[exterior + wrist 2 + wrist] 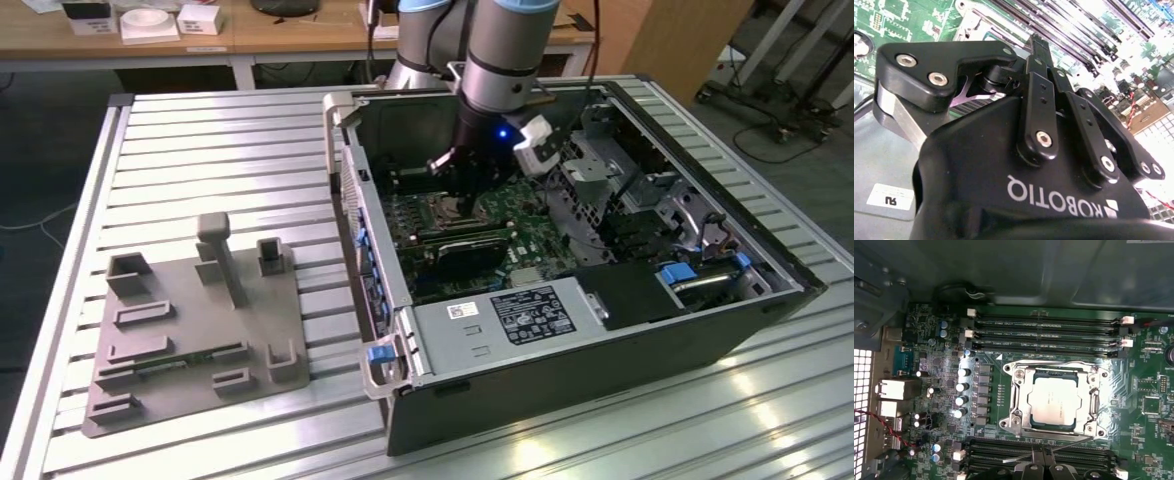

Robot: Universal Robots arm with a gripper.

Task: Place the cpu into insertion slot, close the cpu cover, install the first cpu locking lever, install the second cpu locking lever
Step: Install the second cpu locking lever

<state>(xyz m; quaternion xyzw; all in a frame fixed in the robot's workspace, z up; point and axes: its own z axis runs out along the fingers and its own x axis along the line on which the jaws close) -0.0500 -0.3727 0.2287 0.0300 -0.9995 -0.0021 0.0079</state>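
**A:** What are you working over?

**B:** Your computer case lies open on a ribbed metal table. Toward the exterior view's left, a grey fixture block sits on the same table, well apart from the case. Behind it stands a wooden desk with small boxes on top, and the floor beyond is dark.

**A:** And the arm?

**B:** Your gripper reaches down into the case, just above the green motherboard. In the second wrist view the black fingers appear drawn together at the tips with nothing between them.

**A:** Where's the chip?

**B:** In the first wrist view you'll see the cpu lying flat in the insertion slot. The cpu cover is down around it, its silver frame bordering the chip. Long memory slots run on both sides of the socket.
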